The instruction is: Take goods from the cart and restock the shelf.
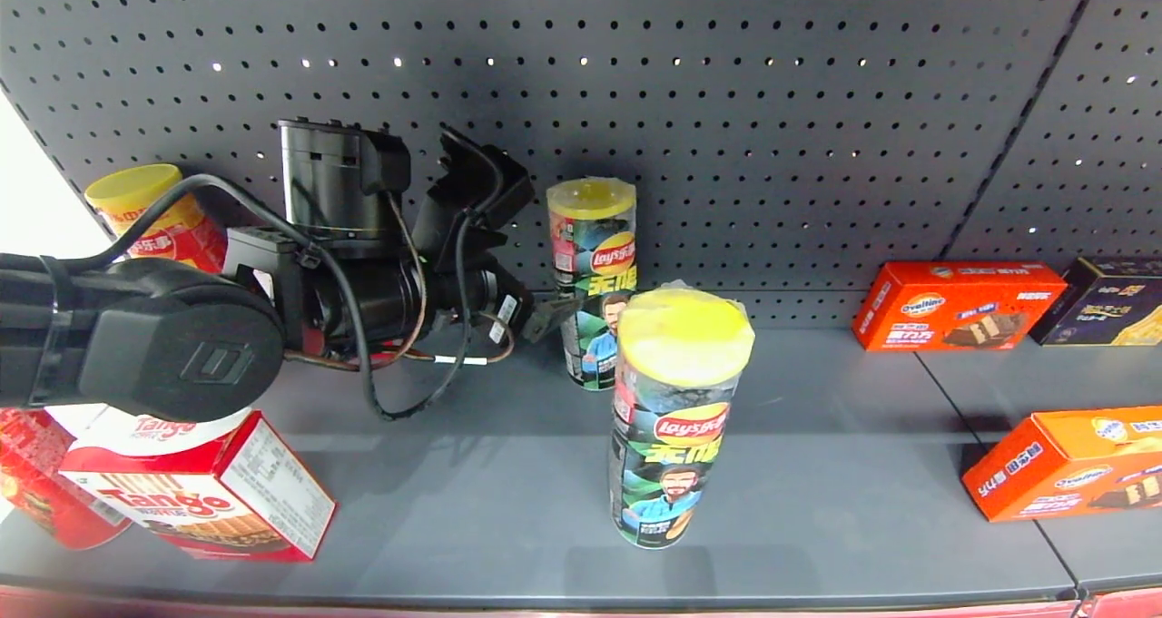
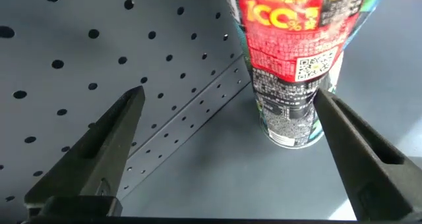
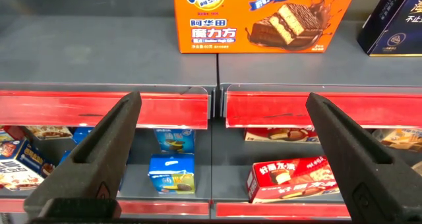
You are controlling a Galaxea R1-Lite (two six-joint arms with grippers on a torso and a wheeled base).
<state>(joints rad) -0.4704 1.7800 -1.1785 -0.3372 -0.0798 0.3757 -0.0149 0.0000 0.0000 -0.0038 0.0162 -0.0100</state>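
Two yellow-lidded chip cans stand upright on the grey shelf: one near the front, one at the back by the pegboard. My left gripper comes in from the left and hovers just beside the back can. In the left wrist view that gripper is open, and the back can stands free just past its fingertips, close to one finger. My right gripper is open and holds nothing, facing a shelf's red price strips lower down.
A white and red wafer box and a red can are at the shelf's left. Orange boxes and a dark box lie at the right. The pegboard wall closes the back. An orange box sits above the price strips.
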